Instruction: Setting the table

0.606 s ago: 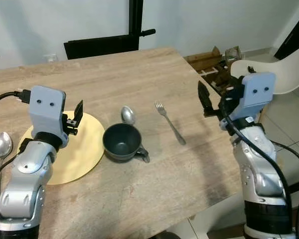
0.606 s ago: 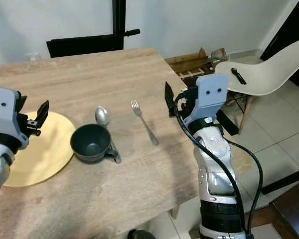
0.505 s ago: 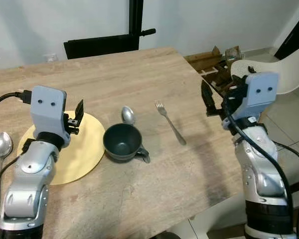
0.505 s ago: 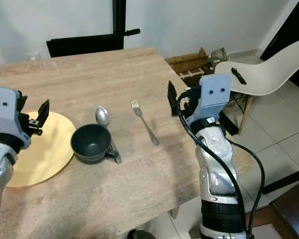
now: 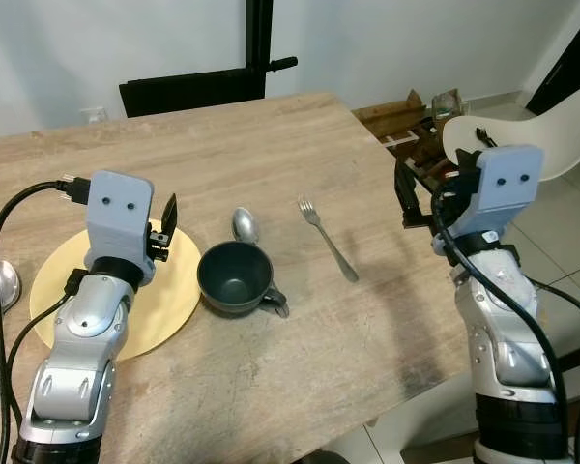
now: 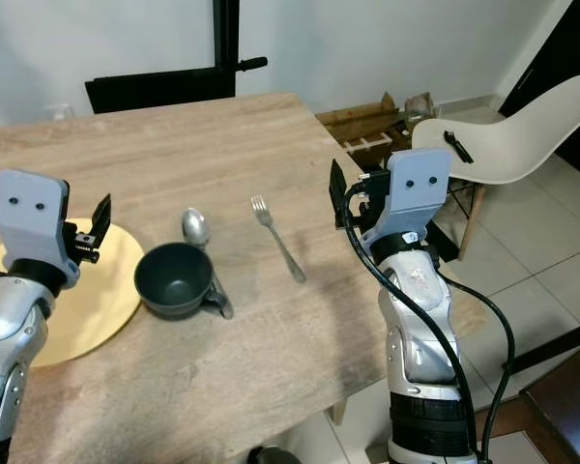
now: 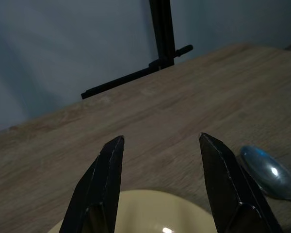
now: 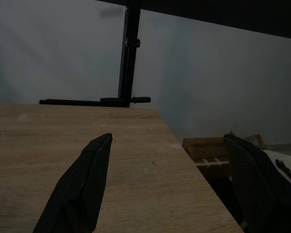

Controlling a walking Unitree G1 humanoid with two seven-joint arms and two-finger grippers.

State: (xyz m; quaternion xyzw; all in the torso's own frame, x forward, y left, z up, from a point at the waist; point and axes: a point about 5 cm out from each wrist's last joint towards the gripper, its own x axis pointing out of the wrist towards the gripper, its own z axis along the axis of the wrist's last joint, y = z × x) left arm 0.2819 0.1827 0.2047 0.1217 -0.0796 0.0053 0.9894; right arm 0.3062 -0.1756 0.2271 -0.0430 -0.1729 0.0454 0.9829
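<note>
Yellow plate (image 5: 159, 295), dark cup (image 5: 235, 275), fork (image 5: 329, 251), left claw (image 5: 164, 232) empty, unlabelled.

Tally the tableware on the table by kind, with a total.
Plates: 1, yellow plate
Cups: 1, dark cup
Spoons: 2, one behind the cup, one at the table's left edge
Forks: 1, fork
Total: 5
</note>
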